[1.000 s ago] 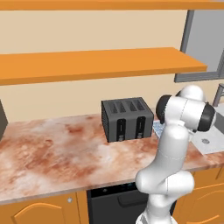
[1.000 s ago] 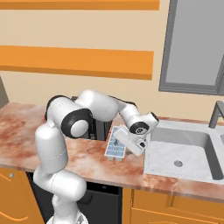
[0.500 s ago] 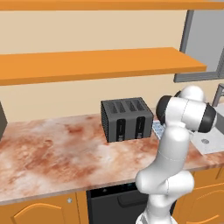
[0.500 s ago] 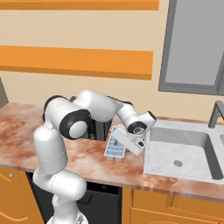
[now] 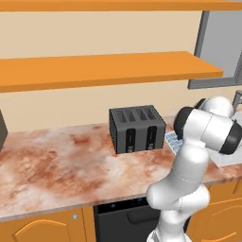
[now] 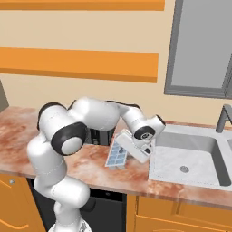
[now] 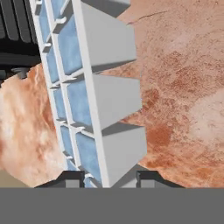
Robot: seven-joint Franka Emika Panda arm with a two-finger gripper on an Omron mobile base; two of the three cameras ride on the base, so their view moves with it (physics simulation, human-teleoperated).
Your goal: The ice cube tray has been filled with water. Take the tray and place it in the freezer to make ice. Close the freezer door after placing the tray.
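Between the jaws, the ice cube tray [image 7: 83, 100] looked smooth matt plastic; the counter [image 7: 183, 87] beyond was mottled polished stone.

Marbled reddish counter [image 5: 56, 165], blk toaster [image 5: 137, 128] on it, sink [image 6: 190, 156] inset

- arm [image 6: 90, 120]: glossy white rounded link shells, fat tube segments, smooth, centre-left of right base view
- dark grey/black round joint caps, one big at shoulder [image 6: 68, 138], one smaller near wrist [image 6: 146, 133]
- white bulbous base column [image 5: 177, 208], lower right of left base view, same white with a dark joint band
- gripper [image 7: 107, 179]: two small dark fingertips, blocky, bottom centre of hand view
- no cables or screws visible
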